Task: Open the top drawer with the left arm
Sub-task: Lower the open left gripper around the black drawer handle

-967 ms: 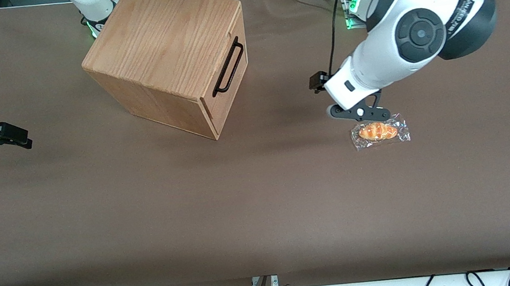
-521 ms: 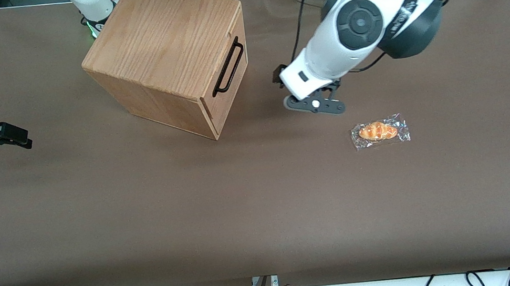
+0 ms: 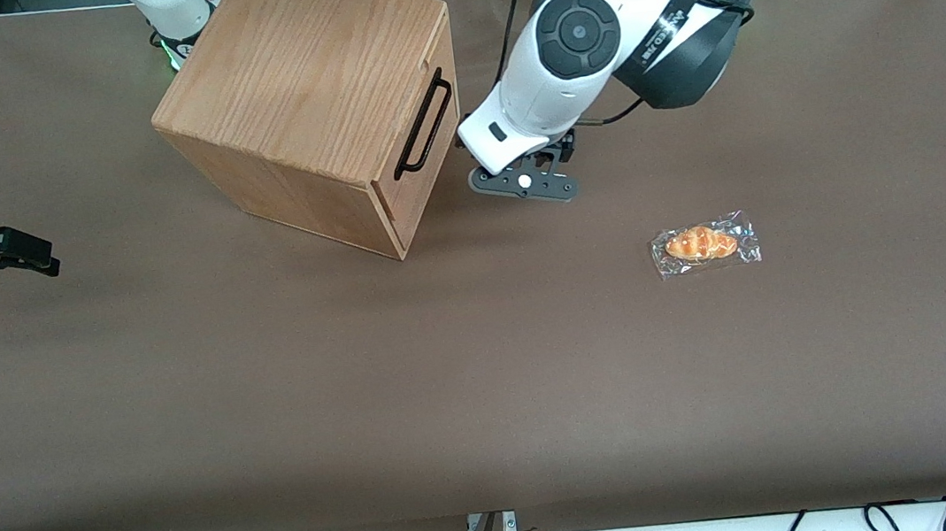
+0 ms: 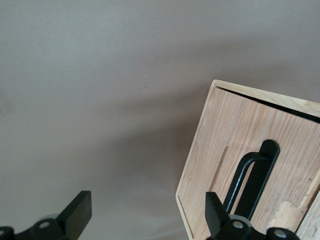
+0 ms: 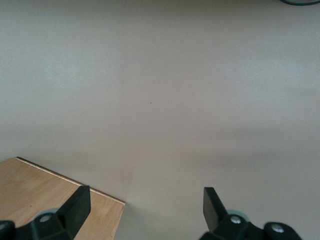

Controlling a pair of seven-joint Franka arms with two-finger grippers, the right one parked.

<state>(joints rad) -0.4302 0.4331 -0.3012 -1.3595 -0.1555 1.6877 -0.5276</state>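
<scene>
Left arm [image 3: 582,48] has swung from the wrapped croissant [image 3: 702,244] toward the top drawer [image 3: 425,159]; gripper [image 4: 147,220] spread wide, empty, just beside the bar handle [image 4: 252,177], grasp still pending.

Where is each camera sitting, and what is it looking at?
Front view: high up, facing the robots, looking down on the table, the top drawer and the left arm, gripper beside the drawer's handle.
Left wrist view: on the left arm, showing open fingers and the top drawer.
Right wrist view: on the parked arm, showing table.
Front and left wrist share the drawer.
</scene>
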